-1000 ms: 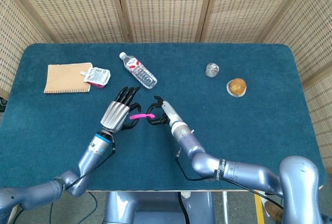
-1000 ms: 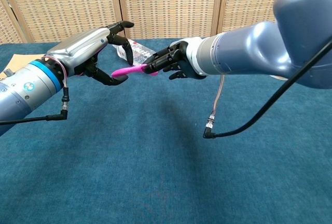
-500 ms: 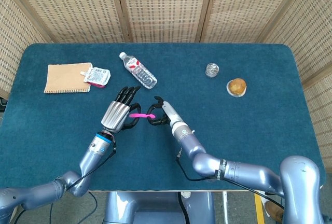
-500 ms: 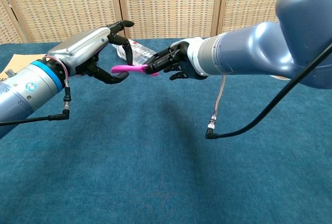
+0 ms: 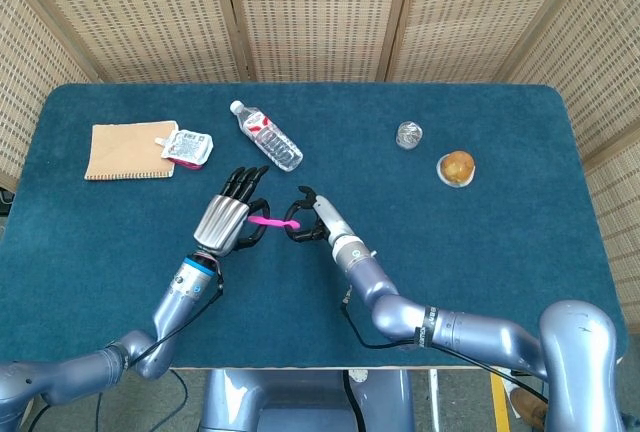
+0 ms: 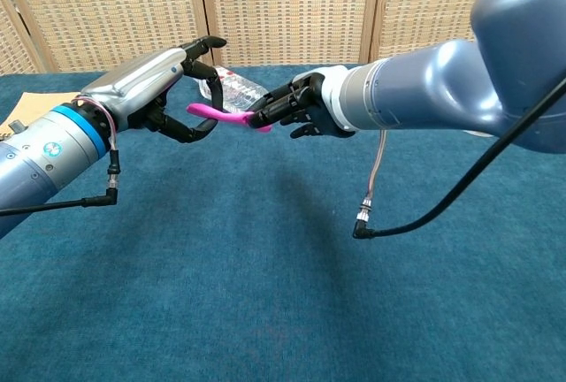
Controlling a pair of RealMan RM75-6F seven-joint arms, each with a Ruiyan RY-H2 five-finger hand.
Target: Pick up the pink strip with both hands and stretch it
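Table: dark blue cloth top, woven screens behind it at 12 o'clock.

Your right arm comes in from 5 o'clock in the head view and fills the right side of the chest view. Left arm comes in from 7 o'clock.

Your left hand sits near table centre, silver back up, upper fingers spread toward 12 o'clock, lower fingers curled in on the strip's left end. Your right hand is just beside it at 3 o'clock, black fingers bunched on the other end. Both hands are holding the strip, raised off the cloth.

Tan mat at 10 o'clock, with a small foil-lidded cup overlapping its right edge. Clear water bottle lies on its side at 12 o'clock from the hands, cap toward 10 o'clock. Round yellow-brown item in a white holder at 2 o'clock, a small clear crumpled object just beside it at 10 o'clock; can't tell what either is.

Pink strip: bright magenta, thin and narrow, spans the short gap between your two hands. In the chest view it slopes down from the left hand to the right, with a short tail poking out below the right fingers. Reads nearly straight, slight bow.
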